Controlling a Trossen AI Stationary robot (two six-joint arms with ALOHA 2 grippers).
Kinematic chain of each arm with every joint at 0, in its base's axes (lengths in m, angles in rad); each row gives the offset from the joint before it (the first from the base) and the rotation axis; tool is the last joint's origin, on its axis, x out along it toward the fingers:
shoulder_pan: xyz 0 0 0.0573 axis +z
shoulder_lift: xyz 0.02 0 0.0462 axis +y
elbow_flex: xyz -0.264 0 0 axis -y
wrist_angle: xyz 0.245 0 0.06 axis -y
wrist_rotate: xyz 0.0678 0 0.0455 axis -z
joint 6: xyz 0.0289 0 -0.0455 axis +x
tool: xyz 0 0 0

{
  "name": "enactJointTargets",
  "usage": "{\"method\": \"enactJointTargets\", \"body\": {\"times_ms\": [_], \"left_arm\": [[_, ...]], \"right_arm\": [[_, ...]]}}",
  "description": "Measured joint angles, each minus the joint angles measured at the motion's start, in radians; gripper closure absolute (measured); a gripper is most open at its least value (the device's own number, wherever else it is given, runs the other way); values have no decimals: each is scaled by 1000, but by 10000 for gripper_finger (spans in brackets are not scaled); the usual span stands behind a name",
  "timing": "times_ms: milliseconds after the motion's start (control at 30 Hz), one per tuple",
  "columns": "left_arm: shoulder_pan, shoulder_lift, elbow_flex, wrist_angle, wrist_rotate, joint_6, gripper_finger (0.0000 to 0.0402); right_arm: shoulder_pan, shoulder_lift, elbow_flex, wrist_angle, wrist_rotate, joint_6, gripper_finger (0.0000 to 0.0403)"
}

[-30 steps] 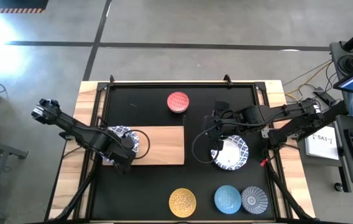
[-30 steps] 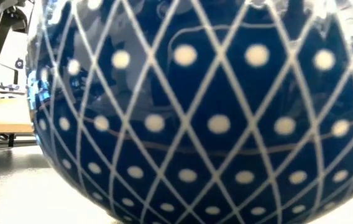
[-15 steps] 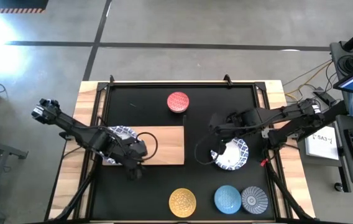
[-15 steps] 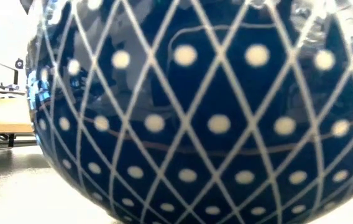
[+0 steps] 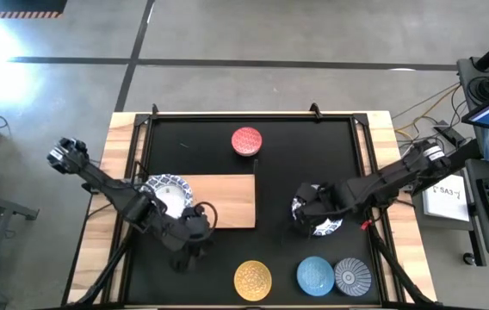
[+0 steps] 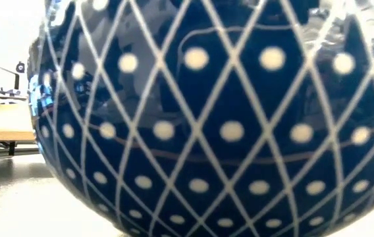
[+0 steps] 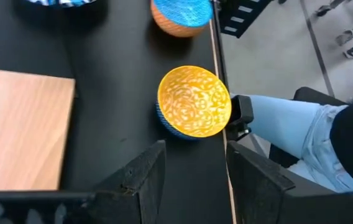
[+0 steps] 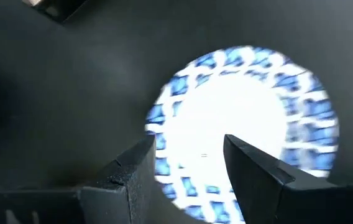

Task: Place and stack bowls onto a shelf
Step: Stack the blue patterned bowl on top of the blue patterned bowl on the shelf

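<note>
While one large white bowl [image 5: 164, 193] already sits on the left end of the shelf [image 5: 227, 201], the left end effector [image 5: 194, 234] hangs just off the shelf's front edge, fingers spread and empty, facing the yellow bowl [image 7: 193, 101] on the desk [image 5: 227, 258]. To the right, the right end effector [image 5: 309, 207] is over the second large white bowl [image 8: 245, 124], fingers spread across its rim. I judge it should lower until one finger is inside the rim, then close gently, so the bowl does not tip.
</note>
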Motion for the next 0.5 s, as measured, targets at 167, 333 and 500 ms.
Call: {"method": "enactJointTargets", "body": {"times_ms": [167, 333, 500], "left_arm": [[-13, 35, -1, 35, 2, 0, 249], [-19, 34, -1, 31, 2, 14, 249], [-19, 26, 5, -4, 1, 40, 249]], "right_arm": [[26, 0, -95, 158, -52, 70, 225], [30, 0, -175, 226, -52, 135, 225], [33, 0, -244, 332, -78, 165, 225]]}}
